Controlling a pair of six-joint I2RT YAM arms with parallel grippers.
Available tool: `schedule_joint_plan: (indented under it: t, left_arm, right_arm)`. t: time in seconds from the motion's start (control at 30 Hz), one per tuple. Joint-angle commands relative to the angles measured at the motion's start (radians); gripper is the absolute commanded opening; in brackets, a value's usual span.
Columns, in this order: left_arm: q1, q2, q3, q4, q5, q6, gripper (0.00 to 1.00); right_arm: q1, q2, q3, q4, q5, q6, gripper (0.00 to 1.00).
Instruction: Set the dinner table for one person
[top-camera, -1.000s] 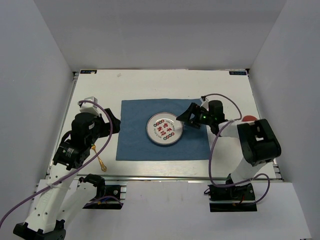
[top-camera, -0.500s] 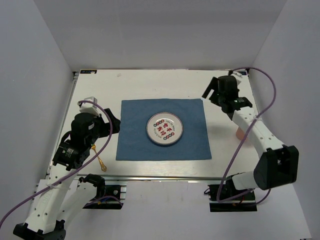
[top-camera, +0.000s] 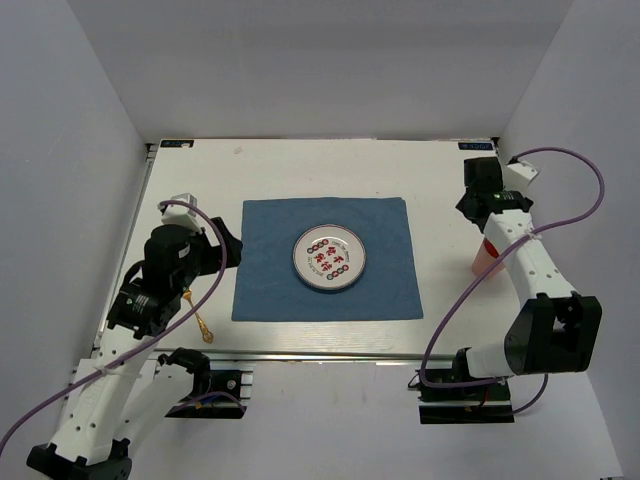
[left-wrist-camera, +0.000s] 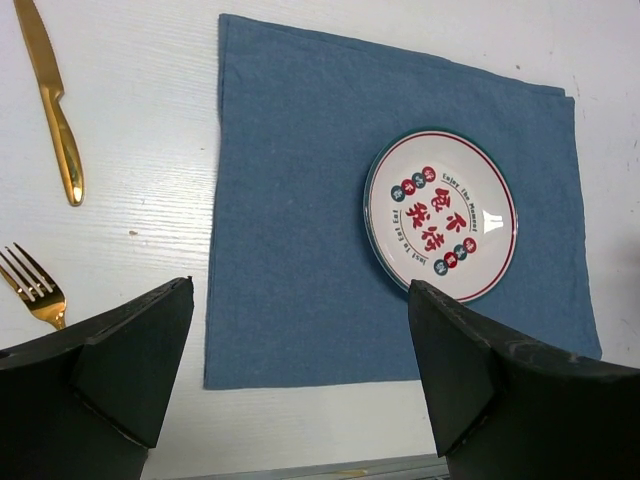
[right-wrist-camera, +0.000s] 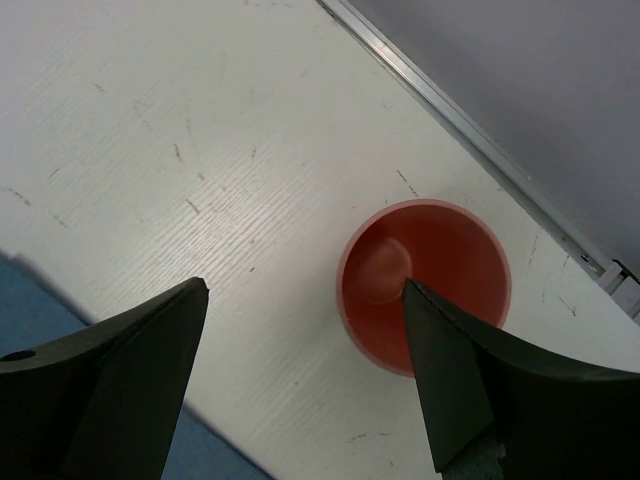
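One white worktop (top-camera: 330, 165) fills the overhead view and carries everything. A blue placemat (top-camera: 265, 270) lies at its middle with a patterned plate (top-camera: 329, 258) on it. Right of the mat, on bare surface near the side rail, a red cup (right-wrist-camera: 424, 285) stands upright, mouth up. The right tool (right-wrist-camera: 305, 285) hangs above it, jaws wide apart and empty, with the cup offset toward one finger rather than centred; this arm is plainly the nearer. The left tool (left-wrist-camera: 300, 285), also spread and empty, hovers near the gold knife (left-wrist-camera: 55, 120) and fork (left-wrist-camera: 35, 285) left of the mat.
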Motion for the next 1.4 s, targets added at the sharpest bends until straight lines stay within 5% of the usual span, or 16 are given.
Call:
schedule_joint_plan:
  t: [0.0, 0.3, 0.4, 0.6, 0.9, 1.37]
  left_arm:
    - [-0.004, 0.018, -0.007, 0.017, 0.022, 0.014, 0.98]
    - [-0.004, 0.011, -0.007, 0.02, 0.019, 0.015, 0.98]
    - [-0.004, 0.018, -0.004, 0.017, 0.022, 0.015, 0.98]
    - [-0.004, 0.02, -0.004, 0.02, 0.025, 0.019, 0.98]
    - [-0.004, 0.009, -0.004, 0.018, 0.017, 0.016, 0.98]
    - [-0.004, -0.002, 0.005, -0.011, -0.061, -0.015, 0.98]
  right_arm:
    - [-0.032, -0.017, -0.032, 0.018, 0.007, 0.012, 0.83]
    - [-0.09, 0.002, -0.196, 0.164, -0.139, 0.001, 0.76]
    - [-0.087, 0.008, -0.219, 0.189, -0.159, 0.004, 0.66]
    - [-0.089, 0.026, -0.198, 0.164, -0.11, -0.001, 0.0]
    - [0.035, 0.083, -0.021, 0.163, -0.232, -0.206, 0.0]
    - [0.325, 0.733, 0.884, -0.132, -0.254, -0.297, 0.0]
